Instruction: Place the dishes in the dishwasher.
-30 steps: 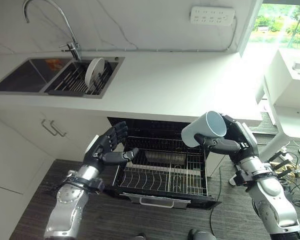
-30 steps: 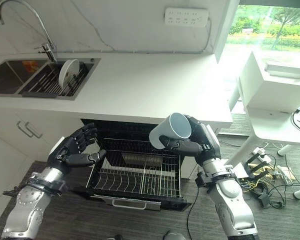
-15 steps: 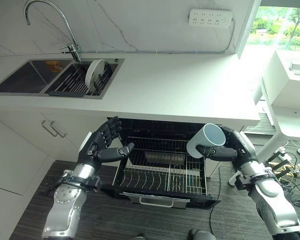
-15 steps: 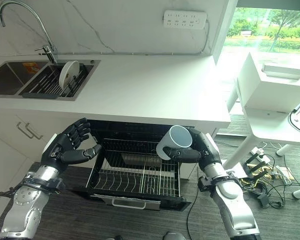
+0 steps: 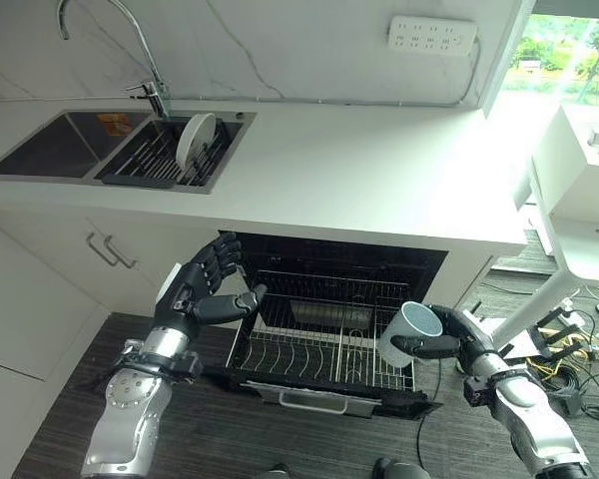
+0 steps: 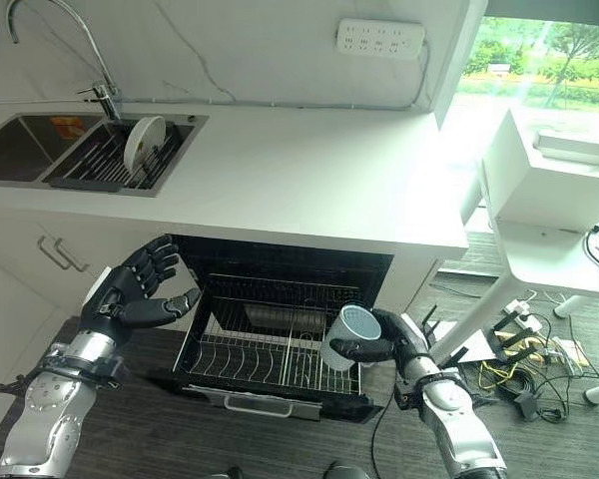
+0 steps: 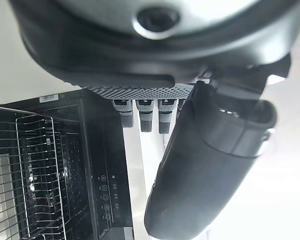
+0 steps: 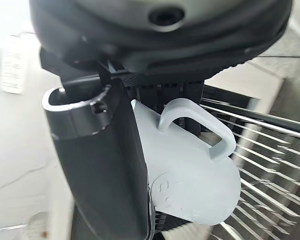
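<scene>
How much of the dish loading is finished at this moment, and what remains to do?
Done: the dishwasher's rack is pulled out, but it looks empty. In hand: the right hand holds a pale mug low over the rack's right side, not yet released. The left hand hovers open by the rack's left edge. Left: set the mug down, then fetch the white plate standing in the sink rack.

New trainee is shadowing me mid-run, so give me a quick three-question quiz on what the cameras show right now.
1. True or false: the right hand holds the mug above the rack of the open dishwasher.
2. Where does the white plate stand? A) in the sink drainer B) in the rack C) on the floor
3. Fill in: the left hand is ____, beside the rack's left edge.

Key: 1 true; 2 A; 3 open
</scene>
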You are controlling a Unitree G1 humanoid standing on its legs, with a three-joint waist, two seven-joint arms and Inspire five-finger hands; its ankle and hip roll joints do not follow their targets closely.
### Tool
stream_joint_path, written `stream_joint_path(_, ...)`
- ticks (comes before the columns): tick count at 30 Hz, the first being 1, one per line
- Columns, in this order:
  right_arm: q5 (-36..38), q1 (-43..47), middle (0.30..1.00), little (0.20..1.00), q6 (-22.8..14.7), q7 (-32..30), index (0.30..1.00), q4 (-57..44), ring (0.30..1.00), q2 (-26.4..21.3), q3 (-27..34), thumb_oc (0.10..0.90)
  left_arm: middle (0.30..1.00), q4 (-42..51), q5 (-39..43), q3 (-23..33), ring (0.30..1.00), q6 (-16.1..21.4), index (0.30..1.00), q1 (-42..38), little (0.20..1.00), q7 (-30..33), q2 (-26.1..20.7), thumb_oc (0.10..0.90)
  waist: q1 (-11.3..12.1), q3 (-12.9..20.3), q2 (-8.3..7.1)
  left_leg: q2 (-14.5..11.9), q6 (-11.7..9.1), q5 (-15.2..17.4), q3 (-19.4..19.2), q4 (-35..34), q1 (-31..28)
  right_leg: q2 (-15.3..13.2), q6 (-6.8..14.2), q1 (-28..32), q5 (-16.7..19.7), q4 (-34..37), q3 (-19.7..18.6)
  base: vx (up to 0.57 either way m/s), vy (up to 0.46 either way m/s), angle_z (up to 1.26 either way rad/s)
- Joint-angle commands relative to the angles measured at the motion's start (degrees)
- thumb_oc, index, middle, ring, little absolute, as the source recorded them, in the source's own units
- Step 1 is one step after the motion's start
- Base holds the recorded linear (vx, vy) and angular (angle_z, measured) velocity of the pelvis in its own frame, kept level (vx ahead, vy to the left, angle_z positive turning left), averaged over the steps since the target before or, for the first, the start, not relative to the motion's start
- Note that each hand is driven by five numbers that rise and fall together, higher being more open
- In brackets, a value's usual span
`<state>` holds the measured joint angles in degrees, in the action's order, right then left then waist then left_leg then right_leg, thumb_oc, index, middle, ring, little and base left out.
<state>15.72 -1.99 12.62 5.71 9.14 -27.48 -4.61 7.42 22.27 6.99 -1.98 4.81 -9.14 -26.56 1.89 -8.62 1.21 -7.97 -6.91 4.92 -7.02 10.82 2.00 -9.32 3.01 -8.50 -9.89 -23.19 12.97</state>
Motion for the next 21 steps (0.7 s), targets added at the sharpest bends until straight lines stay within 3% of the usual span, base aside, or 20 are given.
stream_joint_path(1,-2.0,6.4,0.3,0.3,-3.6,-0.3,0.3,-5.1,0.3,-1.6,-0.3,0.4,0.9,7.9,1.4,2.6,0.9,7.4,0.9,-5.2,0.9,1.5,-6.3,0.8,-0.2,1.6,-1.98,0.7,2.6,7.2,-0.6,6.4,1.8,-0.6,4.0,6.1,-1.8,6.0,0.2,0.03,-0.023,0.15)
stream_joint_path(21,-6.4,14.7,0.3,0.3,1.8,1.4,0.3,8.9,0.3,-6.2,-5.3,0.4,0.9,7.7,1.4,-0.6,0.9,4.8,0.9,-7.6,0.9,-0.4,-7.9,0.8,2.2,1.3,-1.98,1.1,2.3,7.1,0.4,6.4,1.2,-1.1,3.9,7.5,-2.1,6.0,1.9,0.03,-0.012,0.04)
